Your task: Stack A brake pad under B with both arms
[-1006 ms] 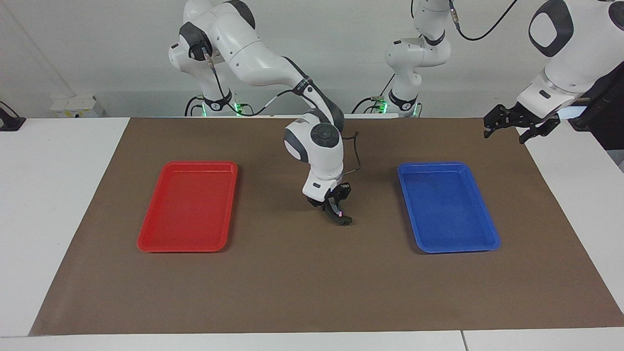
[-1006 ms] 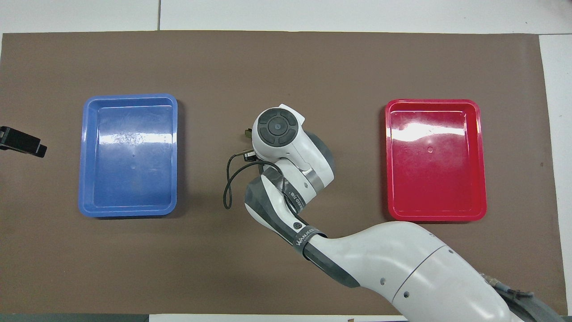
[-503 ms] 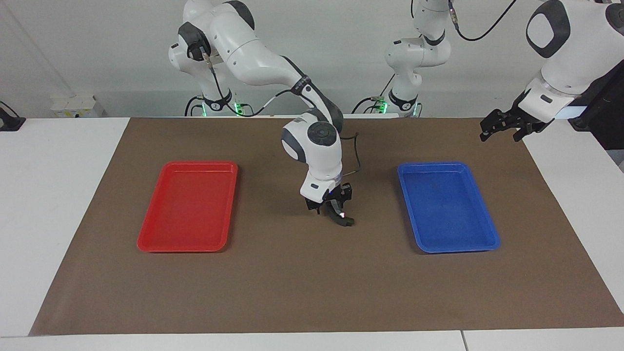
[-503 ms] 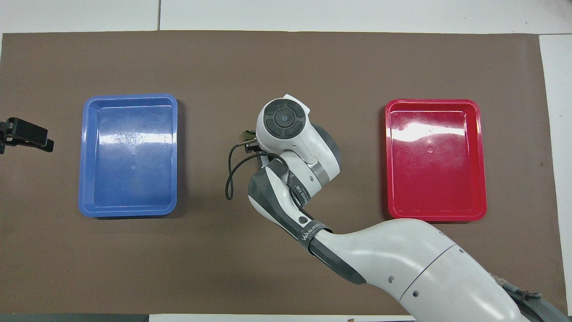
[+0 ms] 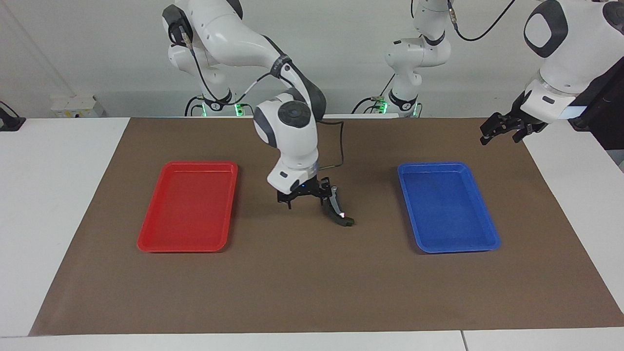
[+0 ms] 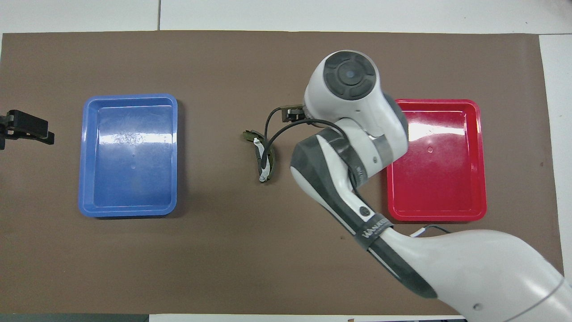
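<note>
The long black crescent, B (image 5: 337, 210), lies on the brown mat (image 5: 312, 292) about midway between the red tray (image 5: 188, 206) and the blue tray (image 5: 447, 206). From overhead its pale grey band runs along the curve (image 6: 263, 157), and a small bright whitish spot shows on it in the facing view. Its end farther from the robots sits on something small and dark with an olive tinge; that may be A brake pad, but so little of it shows beneath the crescent that I cannot say for sure.

The right gripper (image 5: 304, 195) is well above the mat, moving away from B, on the red tray's side of it, its black fingers (image 5: 291, 198) spread apart with nothing between them. It looks clear of the crescent. The right arm bends down to it from above the mat, its big white wrist housing covering part of the red tray's edge in the overhead view.

The left gripper (image 5: 504, 127) waits high up, over the mat's edge beside the outer side of the blue tray, well apart from B. Its fingers are spread.

Both trays hold nothing.
</note>
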Robot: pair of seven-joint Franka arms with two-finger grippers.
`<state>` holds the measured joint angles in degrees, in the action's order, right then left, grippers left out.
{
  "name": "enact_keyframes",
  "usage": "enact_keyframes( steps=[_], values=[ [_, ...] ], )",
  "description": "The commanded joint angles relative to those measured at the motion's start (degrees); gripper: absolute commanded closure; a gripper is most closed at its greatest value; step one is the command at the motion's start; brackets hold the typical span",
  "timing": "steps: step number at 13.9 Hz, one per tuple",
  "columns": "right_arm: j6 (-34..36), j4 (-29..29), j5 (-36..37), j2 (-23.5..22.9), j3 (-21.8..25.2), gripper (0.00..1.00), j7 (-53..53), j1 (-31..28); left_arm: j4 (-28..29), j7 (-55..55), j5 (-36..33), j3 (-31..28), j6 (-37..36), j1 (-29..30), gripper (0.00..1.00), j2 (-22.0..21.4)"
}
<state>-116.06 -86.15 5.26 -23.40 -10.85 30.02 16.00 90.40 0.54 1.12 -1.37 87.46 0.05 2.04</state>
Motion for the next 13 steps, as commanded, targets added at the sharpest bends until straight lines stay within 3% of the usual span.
enact_keyframes(
  steps=[1, 4, 9, 13],
  values=[
    [2.83, -4.47, 1.33, 6.6, -0.66, 0.0, 0.3, -6.48, 1.1, -0.36, 0.29, -0.12, 0.7, 0.48, 0.01, -0.9],
    [9.33, -4.29, 3.0, 11.52, -0.75, 0.0, -0.83, -11.76, 1.1, -0.36, 0.29, -0.04, 0.7, 0.48, 0.01, -0.99],
    [18.74, -4.12, 1.87, 19.43, -0.84, 0.0, -11.98, -20.37, 1.1, -0.36, 0.29, -0.04, 0.7, 0.48, 0.01, -0.99],
    [27.7, -3.42, -1.21, 23.66, 2.22, 0.0, -14.99, -21.54, 1.1, -0.36, 0.29, -0.04, 0.7, 0.48, 0.01, -0.99]
  ],
)
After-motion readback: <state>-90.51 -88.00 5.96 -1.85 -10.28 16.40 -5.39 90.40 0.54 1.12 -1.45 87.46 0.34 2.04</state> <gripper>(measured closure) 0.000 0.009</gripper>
